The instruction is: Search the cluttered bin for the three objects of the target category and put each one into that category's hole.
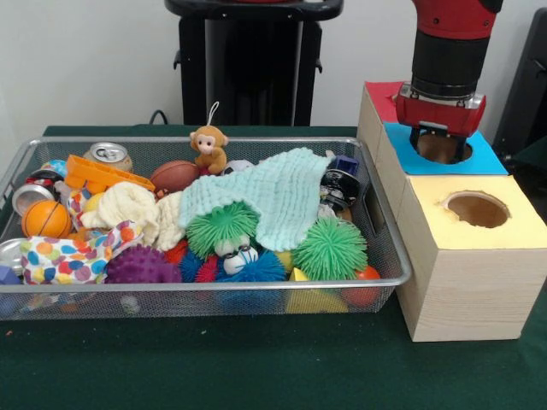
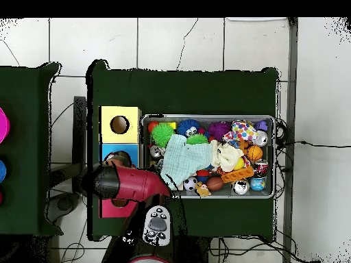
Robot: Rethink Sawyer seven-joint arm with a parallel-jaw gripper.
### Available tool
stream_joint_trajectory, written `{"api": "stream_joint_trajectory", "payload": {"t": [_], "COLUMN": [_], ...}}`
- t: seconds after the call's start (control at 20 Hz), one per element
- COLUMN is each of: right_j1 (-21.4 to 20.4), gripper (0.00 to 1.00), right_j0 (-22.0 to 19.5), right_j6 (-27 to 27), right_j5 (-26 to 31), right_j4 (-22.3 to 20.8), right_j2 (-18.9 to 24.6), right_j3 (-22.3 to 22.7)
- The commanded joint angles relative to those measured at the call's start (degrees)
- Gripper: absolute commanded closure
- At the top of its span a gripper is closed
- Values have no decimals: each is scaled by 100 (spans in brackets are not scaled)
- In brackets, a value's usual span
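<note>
My gripper (image 1: 439,137) hangs straight down over the hole in the blue top (image 1: 444,152) of the wooden box, its tip at the hole's mouth; nothing shows in it. The yellow section's hole (image 1: 478,208) lies nearer, the red section (image 1: 383,96) behind. The wire bin (image 1: 389,256) beside the box holds green spiky balls (image 1: 222,225) (image 1: 332,248), a purple one (image 1: 141,265), a mint cloth (image 1: 278,192), a toy monkey (image 1: 208,147), a brown football (image 1: 173,175) and an orange ball (image 1: 44,219). In the overhead view the red arm (image 2: 134,183) covers part of the blue section.
A soda can (image 1: 107,154), an orange plastic toy (image 1: 101,175), a cream cloth (image 1: 128,209) and a polka-dot cloth (image 1: 64,256) fill the bin's left part. Green cloth covers the table (image 1: 256,367). The overhead view shows the yellow hole (image 2: 120,124) uncovered.
</note>
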Motion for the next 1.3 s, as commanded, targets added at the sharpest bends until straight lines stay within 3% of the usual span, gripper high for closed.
{"api": "stream_joint_trajectory", "payload": {"t": [0.05, 0.65, 0.9, 1.3], "right_j1": [-264, -430, -759, -1304], "gripper": [0, 0, 0, 0], "right_j0": [-169, -75, -93, -509], "right_j6": [940, 961, 917, 504], "right_j5": [685, 1178, 1873, 2633], "right_j4": [118, 34, -33, -77], "right_j2": [-263, -467, -552, -351], "right_j3": [-88, -305, -472, -419]}}
